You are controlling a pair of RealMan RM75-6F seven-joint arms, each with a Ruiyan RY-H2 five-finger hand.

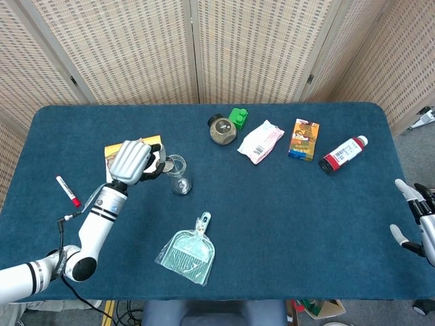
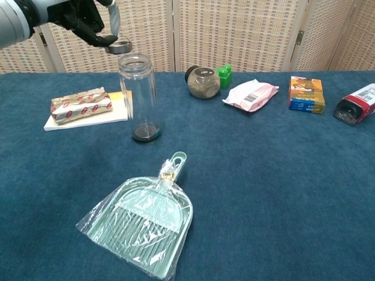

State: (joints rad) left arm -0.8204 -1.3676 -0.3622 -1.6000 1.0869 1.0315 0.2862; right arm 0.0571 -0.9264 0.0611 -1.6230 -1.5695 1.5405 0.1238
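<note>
Aloft, left hand [image 2: 88, 20] pinching metal lid [image 2: 118, 47], just above glass jar [image 2: 138, 96].

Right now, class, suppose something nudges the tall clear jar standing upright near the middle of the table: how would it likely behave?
The clear jar is tall and narrow, standing on a small base, so it would probably tip rather than slide. Lying down, its round body would likely roll. It looks like glass, so possibly fragile and smooth to grip. The left hand holds a lid just above its open mouth.
</note>
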